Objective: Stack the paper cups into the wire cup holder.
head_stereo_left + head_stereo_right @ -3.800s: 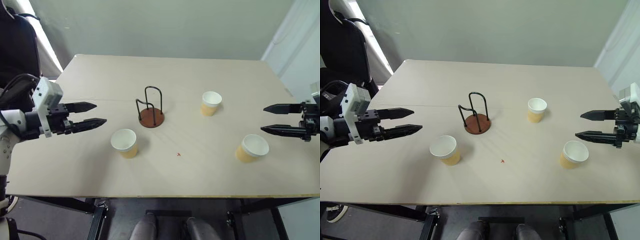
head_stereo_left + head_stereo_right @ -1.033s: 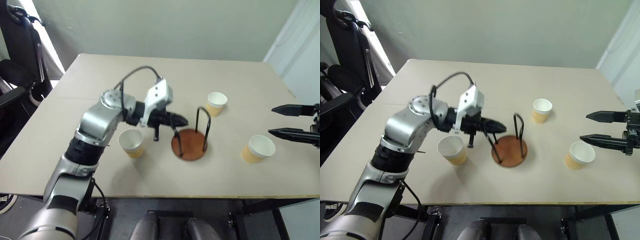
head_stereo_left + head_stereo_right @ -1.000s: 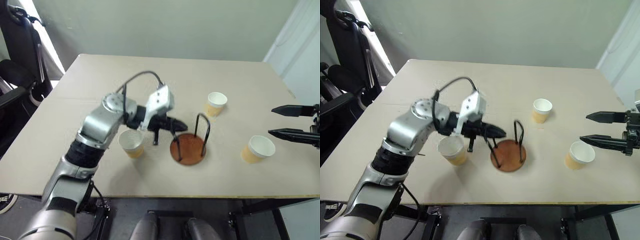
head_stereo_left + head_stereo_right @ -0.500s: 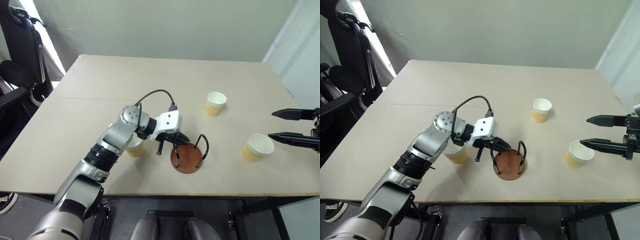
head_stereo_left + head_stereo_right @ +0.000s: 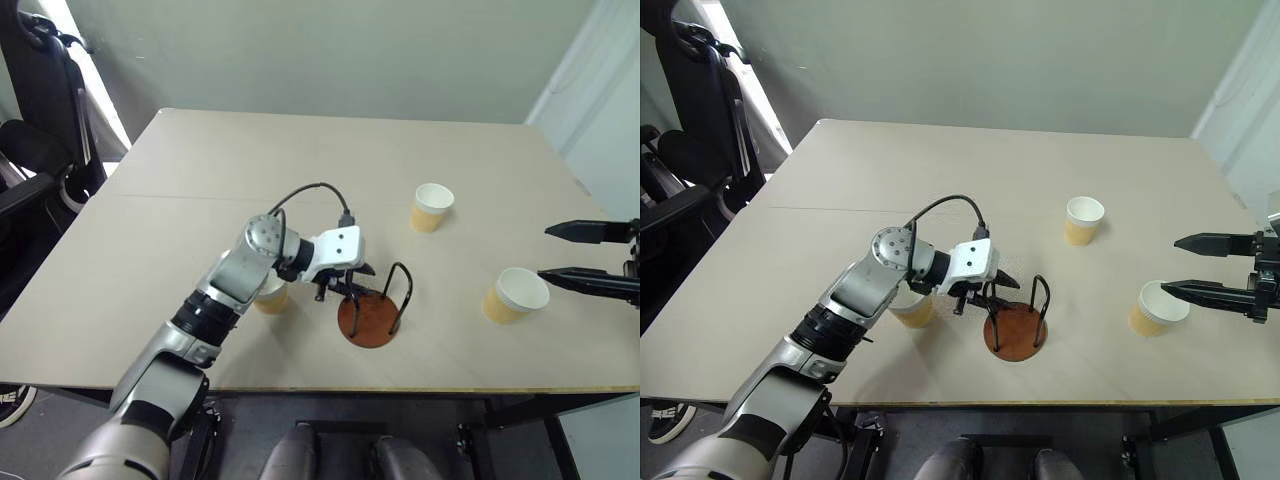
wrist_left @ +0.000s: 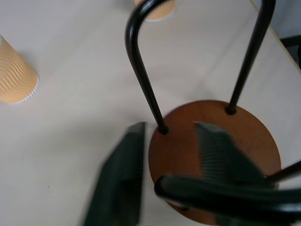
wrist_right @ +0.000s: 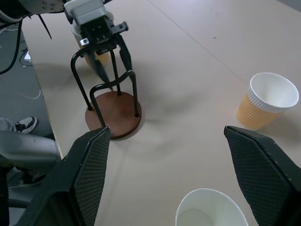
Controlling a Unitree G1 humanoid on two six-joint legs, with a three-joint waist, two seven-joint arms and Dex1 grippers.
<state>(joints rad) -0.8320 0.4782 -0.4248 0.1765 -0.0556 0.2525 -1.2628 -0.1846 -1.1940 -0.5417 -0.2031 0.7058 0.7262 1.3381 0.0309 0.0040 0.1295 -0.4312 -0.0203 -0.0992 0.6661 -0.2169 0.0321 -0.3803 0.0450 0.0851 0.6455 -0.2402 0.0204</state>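
Note:
The wire cup holder (image 5: 368, 320) stands upright on its reddish-brown disc near the table's front edge. My left gripper (image 5: 350, 280) is low beside it, open, its fingers (image 6: 221, 155) either side of one black wire loop (image 6: 143, 75) and not gripping it. One paper cup (image 5: 270, 297) sits just behind my left wrist, partly hidden. Another paper cup (image 5: 432, 206) stands farther back, right of centre. The third paper cup (image 5: 515, 295) is at the right, just in front of my right gripper (image 5: 590, 258), which hovers open and holds nothing.
The tan table (image 5: 200, 180) has free room across its back and left. Its front edge (image 5: 330, 390) runs close below the holder. A black chair (image 5: 40, 120) stands off the left side.
My left gripper, shut on the holder's wire a second ago, lowered it onto the table nearer the front edge and has opened. The right arm stayed put.

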